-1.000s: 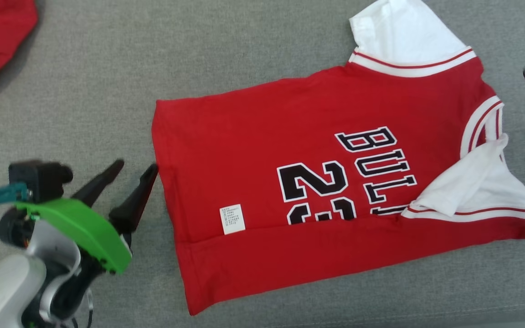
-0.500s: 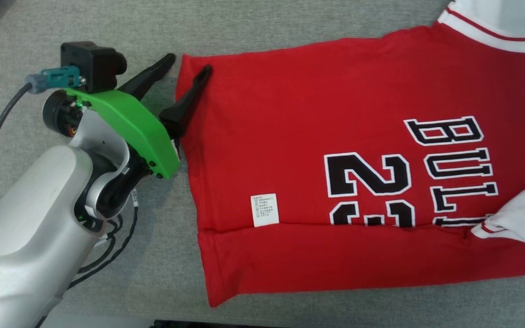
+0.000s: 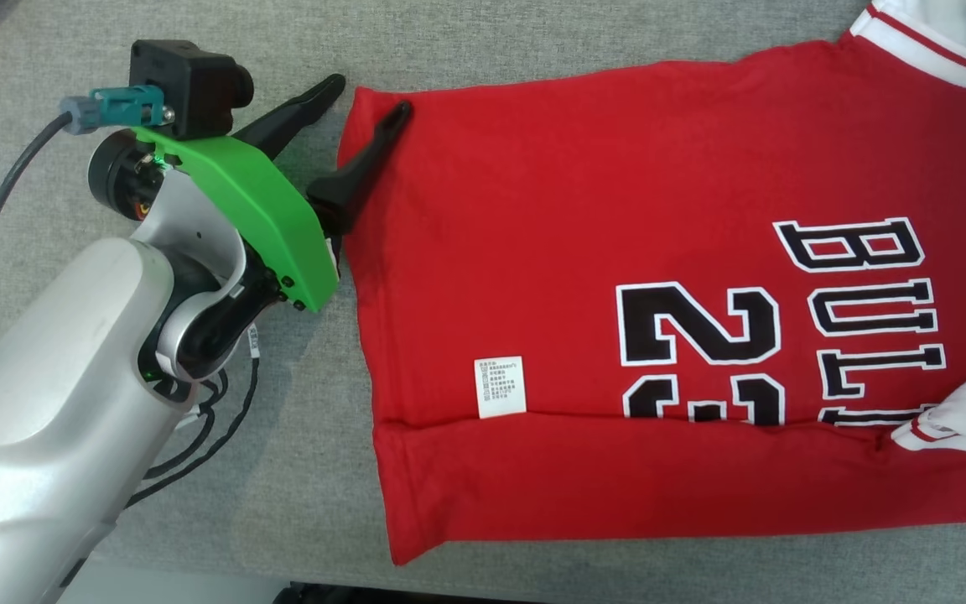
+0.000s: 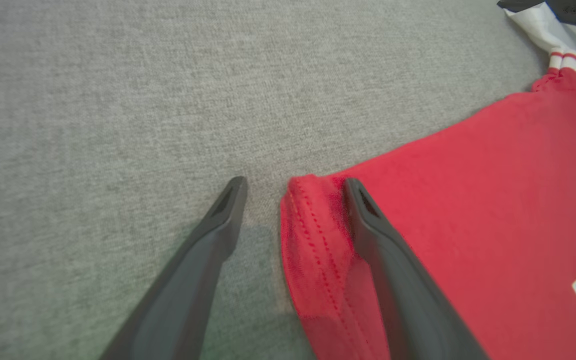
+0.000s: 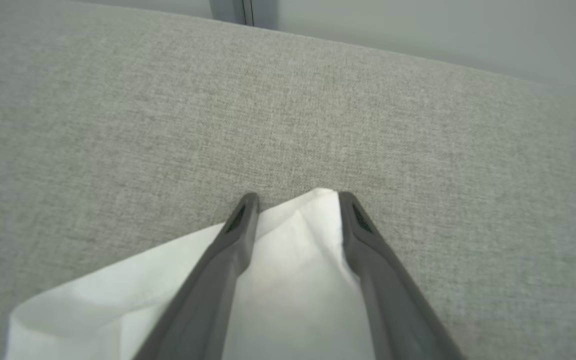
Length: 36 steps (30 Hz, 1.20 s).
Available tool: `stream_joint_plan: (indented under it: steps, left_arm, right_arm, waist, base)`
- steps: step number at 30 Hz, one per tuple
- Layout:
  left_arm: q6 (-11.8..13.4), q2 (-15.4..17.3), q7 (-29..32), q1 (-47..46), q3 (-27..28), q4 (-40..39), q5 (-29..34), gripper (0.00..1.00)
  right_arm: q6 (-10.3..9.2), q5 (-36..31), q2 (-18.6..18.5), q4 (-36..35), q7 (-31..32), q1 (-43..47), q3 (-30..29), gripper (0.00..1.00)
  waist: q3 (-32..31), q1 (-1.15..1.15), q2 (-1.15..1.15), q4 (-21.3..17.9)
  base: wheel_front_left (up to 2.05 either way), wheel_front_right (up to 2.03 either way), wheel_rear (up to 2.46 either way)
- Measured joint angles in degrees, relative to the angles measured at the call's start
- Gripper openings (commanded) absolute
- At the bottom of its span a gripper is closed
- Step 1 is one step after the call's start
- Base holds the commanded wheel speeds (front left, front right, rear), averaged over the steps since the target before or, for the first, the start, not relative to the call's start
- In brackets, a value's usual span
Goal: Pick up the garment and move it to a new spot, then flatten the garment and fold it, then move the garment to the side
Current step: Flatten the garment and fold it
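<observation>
the red short-sleeved jersey with white sleeves and black lettering [image 3: 617, 277] lies spread on the grey woven fabric surface [image 3: 198, 50], with its near edge turned up in a fold. the left gripper [image 3: 370, 94] has its jaws wide apart at the far hem corner. one finger rests on bare grey cloth, the other on red fabric, and the stitched red hem [image 4: 313, 235] bunches between them. the right gripper [image 5: 298, 196] also has its jaws apart, straddling the tip of the white sleeve [image 5: 293, 260].

the likeliest trouble is a shallow bite. both corners sit near the fingertips, so closing could pinch only the top layer, or let the cloth slide out on the lift. the thin, flat sleeve tip looks the easier one to miss. if one side holds and the other slips, the jersey would skew and the near fold would open. a finger pressing too low could also catch the grey cover.
</observation>
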Motion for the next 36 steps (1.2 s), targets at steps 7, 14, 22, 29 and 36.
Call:
stream_joint_plan:
  steps: [7,14,22,29,36]
  left_arm:
    - [-0.73,1.16,1.08,0.59,-0.55,-0.09,-0.52,0.00]
    - [0.80,3.44,-1.04,3.22,1.36,-1.93,-0.98,0.00]
    - [4.17,6.48,-4.72,11.12,3.04,-9.90,-1.88,0.00]
    - [8.66,8.71,-7.73,21.81,2.08,-17.62,-1.86,0.00]
    - [12.41,10.01,-10.94,31.52,1.26,-21.47,-1.94,0.00]
  right_arm:
    - [0.08,3.05,1.09,0.45,-3.82,0.69,-0.42,0.00]
    - [0.07,4.45,2.20,0.96,-9.79,0.76,-2.96,0.00]
    - [0.07,12.46,-0.24,-7.30,-13.58,12.81,-4.27,0.00]
    - [0.05,18.49,0.11,-20.33,-13.93,32.67,-9.42,0.00]
    - [0.05,20.39,5.28,-28.74,-13.15,46.97,-13.78,0.00]
  waist:
    - [-1.22,0.00,0.00,-0.88]
    - [-4.32,0.00,0.00,-2.15]
    - [-10.18,0.00,0.00,-4.95]
    - [-16.11,0.00,0.00,-7.18]
    - [-20.55,0.00,0.00,-9.92]
  base:
    - [0.00,0.00,0.00]
    - [0.00,0.00,0.00]
    - [0.00,0.00,0.00]
    - [0.00,0.00,0.00]
    - [0.00,0.00,0.00]
